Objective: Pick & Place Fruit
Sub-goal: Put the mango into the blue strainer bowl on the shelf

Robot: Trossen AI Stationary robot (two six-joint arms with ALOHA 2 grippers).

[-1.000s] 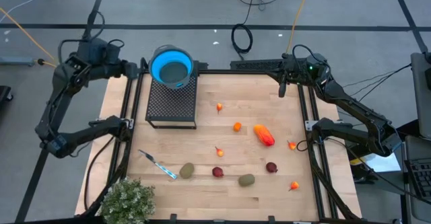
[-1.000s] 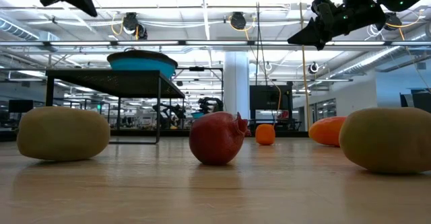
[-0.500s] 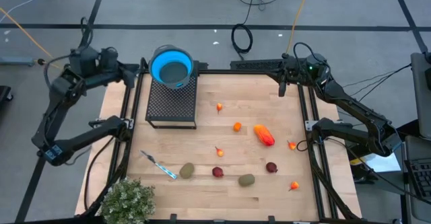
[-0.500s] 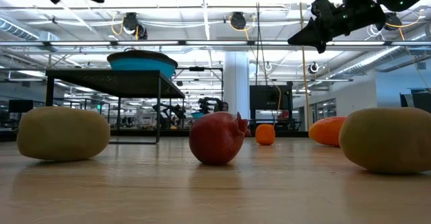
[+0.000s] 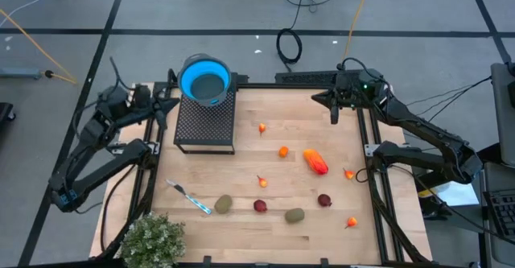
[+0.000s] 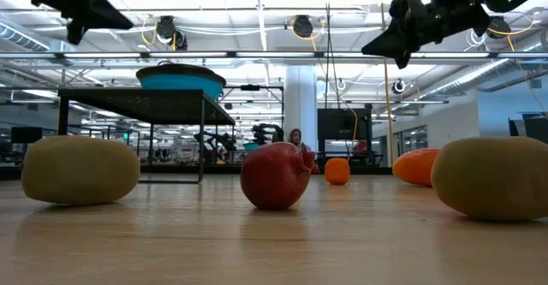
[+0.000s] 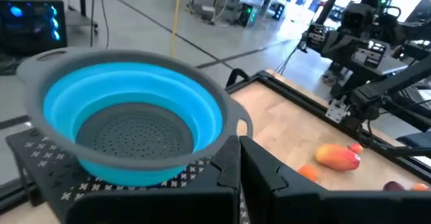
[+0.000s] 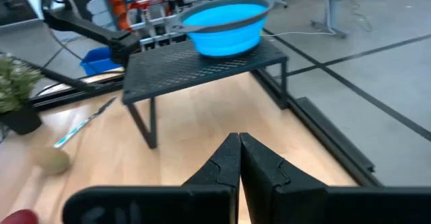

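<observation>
Two hands clenched empty, left hand, right hand, strainer holes visible only from left wrist

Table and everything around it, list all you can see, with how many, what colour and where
Colander: one, blue, on the stand
Stand: one, black mesh, table's far left
Small balls: five, orange and red, scattered centre to right
Long fruit: one, red-orange, right of centre
Dark rounds: two, dark red, near side
Ovals: two, olive-brown, near side
Stick: one, blue-and-white, near left
Plant: one, green, near-left corner
Left gripper: shut, beside the colander
Right gripper: shut, above the far-right corner
</observation>
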